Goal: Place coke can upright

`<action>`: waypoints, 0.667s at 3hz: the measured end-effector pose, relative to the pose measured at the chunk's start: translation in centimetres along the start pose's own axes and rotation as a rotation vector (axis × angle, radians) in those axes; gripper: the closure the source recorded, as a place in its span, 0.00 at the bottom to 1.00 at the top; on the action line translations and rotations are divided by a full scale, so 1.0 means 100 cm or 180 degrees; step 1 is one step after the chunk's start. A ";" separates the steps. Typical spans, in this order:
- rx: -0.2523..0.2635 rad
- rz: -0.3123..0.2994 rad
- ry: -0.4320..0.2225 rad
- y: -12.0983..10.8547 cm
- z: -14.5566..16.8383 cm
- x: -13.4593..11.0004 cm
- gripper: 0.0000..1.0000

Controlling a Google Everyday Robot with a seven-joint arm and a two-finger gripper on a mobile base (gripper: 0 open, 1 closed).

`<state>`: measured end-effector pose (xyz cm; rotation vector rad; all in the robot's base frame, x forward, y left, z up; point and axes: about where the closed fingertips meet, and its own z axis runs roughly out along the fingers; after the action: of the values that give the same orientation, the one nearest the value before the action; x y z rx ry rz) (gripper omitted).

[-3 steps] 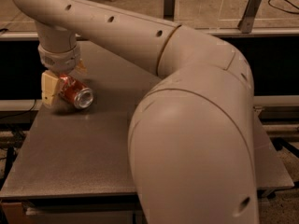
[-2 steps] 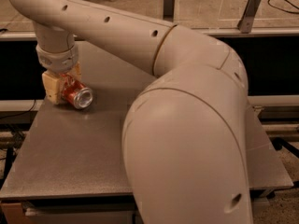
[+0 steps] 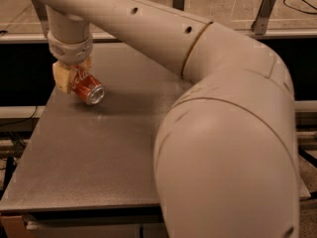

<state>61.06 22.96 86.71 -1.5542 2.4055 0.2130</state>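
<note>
Pincer (image 3: 74, 76) round tilted, white-scripted coke can (image 3: 89, 89), far-left tabletop (image 3: 124, 148)

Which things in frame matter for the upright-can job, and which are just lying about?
Job:
coke can, tilted, silver end toward camera
gripper, shut on it at the table's far-left corner

Lying about:
table
metal post behind it

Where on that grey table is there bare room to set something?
Bare: front and middle of the table, between its near edge and the arm. Crowded: the far left corner, where the pincer holds the tilted coke can.
</note>
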 end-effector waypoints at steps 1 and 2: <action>-0.0037 -0.0119 -0.0549 -0.010 -0.037 0.001 1.00; -0.0078 -0.0352 -0.1188 -0.013 -0.078 0.000 1.00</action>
<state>61.12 20.35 94.15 -1.4982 2.0315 0.4664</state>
